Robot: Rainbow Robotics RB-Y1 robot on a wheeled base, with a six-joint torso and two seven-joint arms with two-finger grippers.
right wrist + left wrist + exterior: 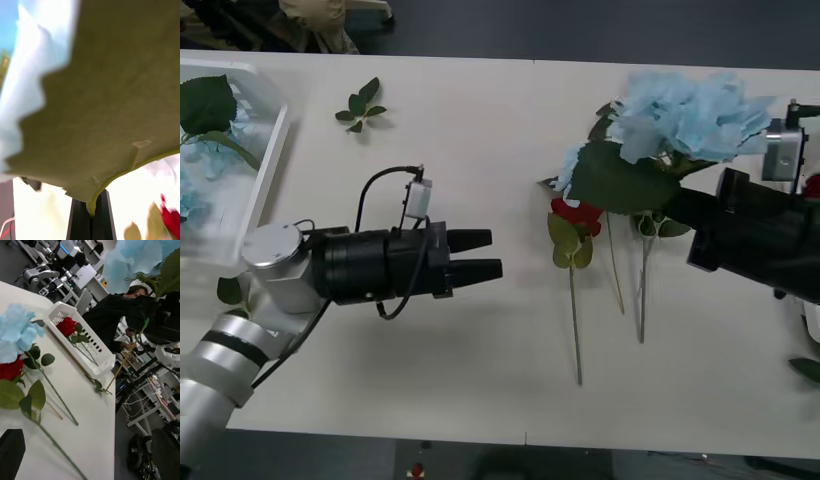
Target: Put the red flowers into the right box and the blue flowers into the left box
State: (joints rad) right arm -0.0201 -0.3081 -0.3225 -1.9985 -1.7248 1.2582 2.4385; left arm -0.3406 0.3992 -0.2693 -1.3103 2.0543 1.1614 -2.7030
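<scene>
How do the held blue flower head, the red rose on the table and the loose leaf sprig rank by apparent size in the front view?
1. Blue flower head, held raised, so nearness may enlarge it.
2. Red rose.
3. Leaf sprig, looking about the rose's size; unsure.

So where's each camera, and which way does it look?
Front view: above the arms, looking down at the white table; both arms show, left gripper jaws open.
Right wrist view: on that wrist, looking along the right gripper, jaws shut on a stem below a green leaf.
Left wrist view: on that wrist, looking across the table to a white slotted plastic tray; its black fingers show.
Shared: front and left wrist both see the held pale blue fabric flower cluster.
</scene>
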